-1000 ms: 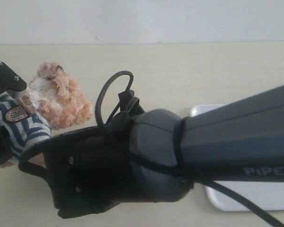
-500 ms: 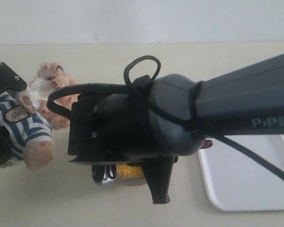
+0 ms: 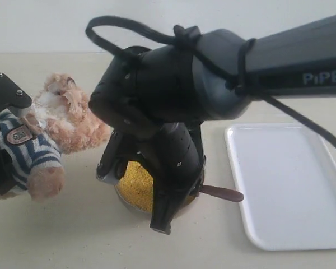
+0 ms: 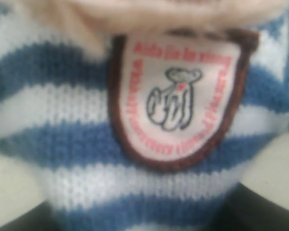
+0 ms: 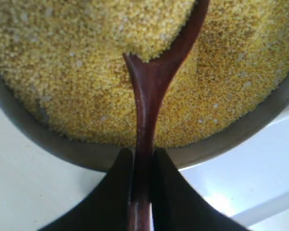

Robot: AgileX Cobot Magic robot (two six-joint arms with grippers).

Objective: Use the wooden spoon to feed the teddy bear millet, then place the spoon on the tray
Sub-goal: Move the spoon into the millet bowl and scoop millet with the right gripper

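Observation:
The teddy bear (image 3: 61,120) leans at the left in its striped shirt (image 4: 77,144), and the chest badge (image 4: 176,101) fills the left wrist view. My left gripper (image 3: 3,137) is shut on the bear's body. My right gripper (image 5: 143,153) points down beside the metal bowl (image 5: 62,147) and is shut on the wooden spoon's handle (image 5: 145,120). The spoon's bowl is sunk in the millet (image 5: 86,62) with grains heaped on it. In the exterior view the handle end (image 3: 223,194) sticks out toward the tray (image 3: 285,185), past the millet (image 3: 133,185).
The right arm (image 3: 213,73) reaches in from the upper right and hides most of the bowl and the table behind it. The white tray lies right of the bowl, with nothing on it. A pale wall runs along the table's far edge.
The right arm has tipped its wrist downward, uncovering the bowl of millet and the whole tray. The spoon now sits in the millet. The bear and left gripper have not moved.

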